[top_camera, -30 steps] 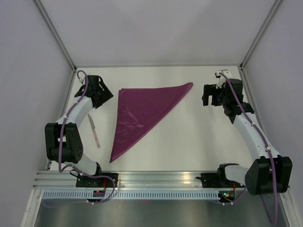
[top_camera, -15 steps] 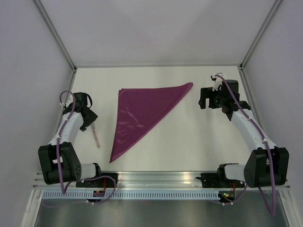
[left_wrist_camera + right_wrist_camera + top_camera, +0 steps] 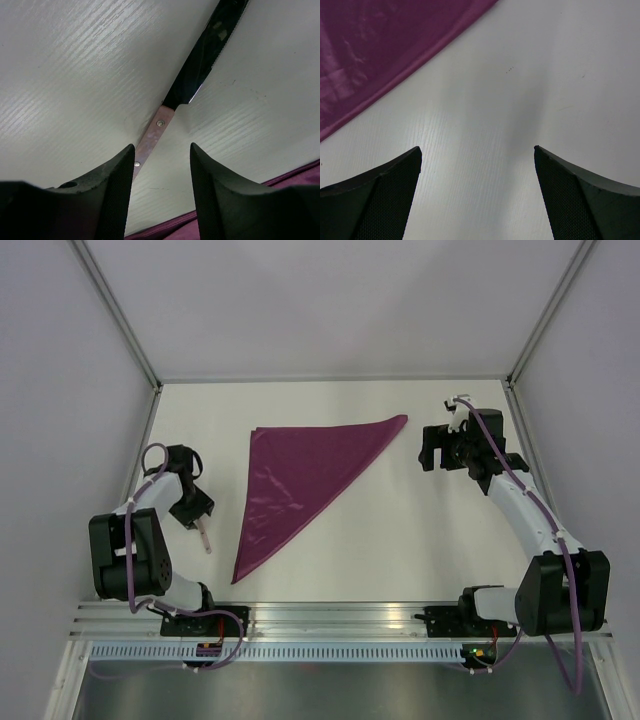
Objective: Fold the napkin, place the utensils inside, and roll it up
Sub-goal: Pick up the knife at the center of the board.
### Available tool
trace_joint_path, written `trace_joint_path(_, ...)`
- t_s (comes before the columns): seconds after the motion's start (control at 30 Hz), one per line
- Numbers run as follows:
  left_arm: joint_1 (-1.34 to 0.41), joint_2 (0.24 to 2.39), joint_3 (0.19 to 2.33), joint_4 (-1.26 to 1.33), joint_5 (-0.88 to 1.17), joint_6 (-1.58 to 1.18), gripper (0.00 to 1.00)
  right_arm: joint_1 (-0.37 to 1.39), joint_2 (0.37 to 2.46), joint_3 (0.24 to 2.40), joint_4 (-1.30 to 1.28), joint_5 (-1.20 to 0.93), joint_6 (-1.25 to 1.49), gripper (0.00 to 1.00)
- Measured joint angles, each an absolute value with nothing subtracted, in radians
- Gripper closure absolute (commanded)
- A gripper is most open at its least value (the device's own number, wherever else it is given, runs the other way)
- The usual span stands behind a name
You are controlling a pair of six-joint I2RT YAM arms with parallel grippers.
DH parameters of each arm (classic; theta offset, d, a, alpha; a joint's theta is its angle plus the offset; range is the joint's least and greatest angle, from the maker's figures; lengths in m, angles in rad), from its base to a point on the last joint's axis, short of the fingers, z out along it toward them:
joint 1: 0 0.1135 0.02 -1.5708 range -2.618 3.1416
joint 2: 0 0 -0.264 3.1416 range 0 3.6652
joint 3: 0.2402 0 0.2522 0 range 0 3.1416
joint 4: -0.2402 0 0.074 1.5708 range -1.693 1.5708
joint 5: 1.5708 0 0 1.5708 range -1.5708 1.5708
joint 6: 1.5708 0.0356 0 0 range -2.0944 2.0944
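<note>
Top external: napkin (image 3: pixel 300 475) lies folded into a triangle mid-table (image 3: pixel 400 540), long point toward the near edge. Left claw (image 3: pixel 193 508) sits low over the middle of the knife (image 3: pixel 205 540), just left of the cloth. Right claw (image 3: pixel 432 445) hovers by the napkin's right corner, probably parked clear of the work.

Left wrist: fingers (image 3: pixel 112 190) part open, straddling the knife's riveted handle. No squeeze visible. They are set across it, I judge, for a pick-up. Purple hem shows along the bottom.

Right wrist: fingers (image 3: pixel 375 195) wide apart, nothing between them, bare table below. Cloth edge upper left.
</note>
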State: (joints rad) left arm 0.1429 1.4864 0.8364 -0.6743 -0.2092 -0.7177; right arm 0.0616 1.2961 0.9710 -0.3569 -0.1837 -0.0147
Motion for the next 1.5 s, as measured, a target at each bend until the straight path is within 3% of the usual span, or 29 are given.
trace_joint_path(0.53, 0.152, 1.538, 0.833, -0.653, -0.192, -0.72, 0.6, 0.062, 1.304, 0.971, -0.36, -0.184, -0.015, 0.02)
trace_joint_path(0.6, 0.158, 1.541, 0.833, -0.649, -0.181, -0.72, 0.68, 0.062, 1.305, 0.971, -0.36, -0.184, -0.015, 0.02)
trace_joint_path(0.73, 0.168, 1.554, 0.843, -0.641, -0.172, -0.718, 0.96, 0.062, 1.305, 0.971, -0.36, -0.184, -0.015, 0.02)
trace_joint_path(0.77, 0.171, 1.559, 0.849, -0.642, -0.171, -0.717, 0.98, 0.062, 1.305, 0.971, -0.36, -0.184, -0.015, 0.02)
trace_joint_path(1.07, 0.184, 1.609, 0.915, -0.656, -0.166, -0.647, 0.98, 0.062, 1.311, 0.971, -0.36, -0.186, -0.015, 0.02)
trace_joint_path(1.37, 0.181, 1.542, 1.097, -0.666, -0.033, -0.453, 0.98, 0.062, 1.323, 0.971, -0.361, -0.191, -0.015, 0.02)
trace_joint_path(1.5, 0.107, 1.509, 1.184, -0.667, 0.006, -0.36, 0.98, 0.062, 1.323, 0.971, -0.361, -0.2, -0.015, 0.02)
